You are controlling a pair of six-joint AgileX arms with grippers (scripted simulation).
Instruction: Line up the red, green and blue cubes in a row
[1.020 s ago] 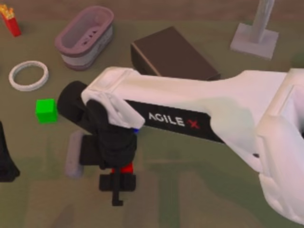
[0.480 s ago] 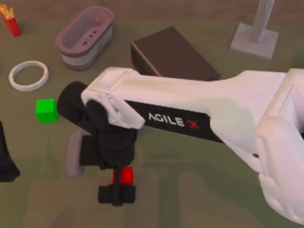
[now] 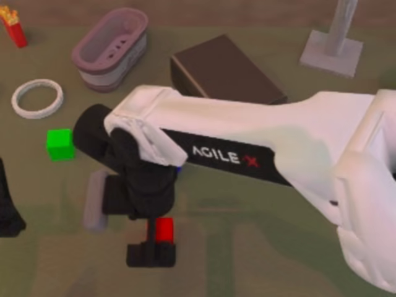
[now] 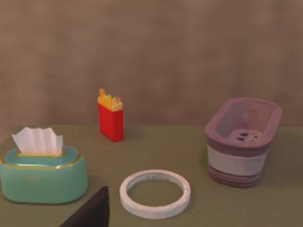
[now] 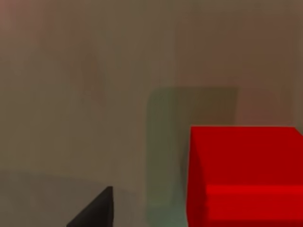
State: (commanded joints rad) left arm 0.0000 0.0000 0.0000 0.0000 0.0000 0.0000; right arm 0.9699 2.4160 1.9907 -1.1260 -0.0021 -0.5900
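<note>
My right arm reaches across from the right side of the table, and its gripper (image 3: 151, 252) hangs over the front middle. The red cube (image 3: 164, 229) lies right beside it. In the right wrist view that red cube (image 5: 246, 175) fills the lower corner, and one dark finger (image 5: 97, 210) stands apart from it, so the gripper is open and holds nothing. The green cube (image 3: 60, 143) sits alone on the left. Only a sliver of the blue cube (image 3: 178, 167) shows under the right arm. My left gripper (image 3: 7, 210) is parked at the left edge.
At the back stand a red fries carton (image 3: 13, 26), a purple-rimmed basket (image 3: 111, 48), a dark brown box (image 3: 226, 71) and a white stand (image 3: 334, 43). A white ring (image 3: 37, 98) lies behind the green cube. A teal tissue box (image 4: 42, 172) shows in the left wrist view.
The right gripper has opened. More of the red cube now shows beside it. The green cube and left arm have not moved.
</note>
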